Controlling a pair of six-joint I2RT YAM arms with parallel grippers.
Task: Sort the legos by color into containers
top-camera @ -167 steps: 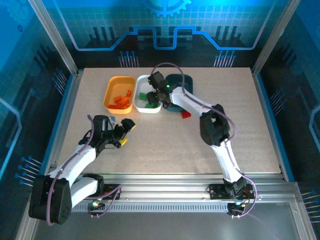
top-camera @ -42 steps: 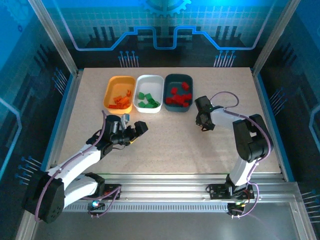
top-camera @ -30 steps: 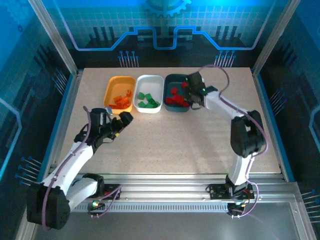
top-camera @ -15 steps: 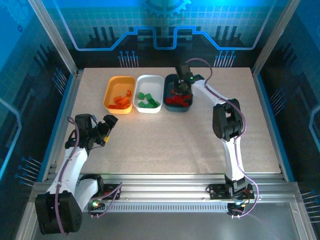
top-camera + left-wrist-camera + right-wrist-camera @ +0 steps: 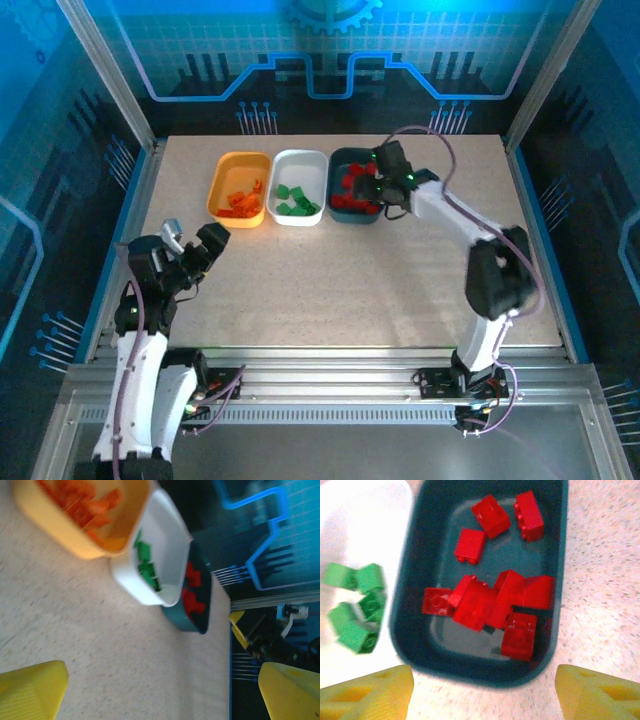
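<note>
Three containers stand in a row at the back: an orange-yellow tray with orange legos, a white tray with green legos, and a dark teal tray with several red legos. My right gripper hangs open over the teal tray's near rim, with nothing between its yellow fingertips. In the top view it covers that tray's right part. My left gripper is open and empty, high at the left, facing the trays.
The tan tabletop stretches bare between the trays and the arm bases. A metal frame edges the table on both sides, and a rail runs along the near edge.
My right gripper has shifted a little right over the teal tray and its jaws have spread apart. The left arm has risen and shifted a little left.
</note>
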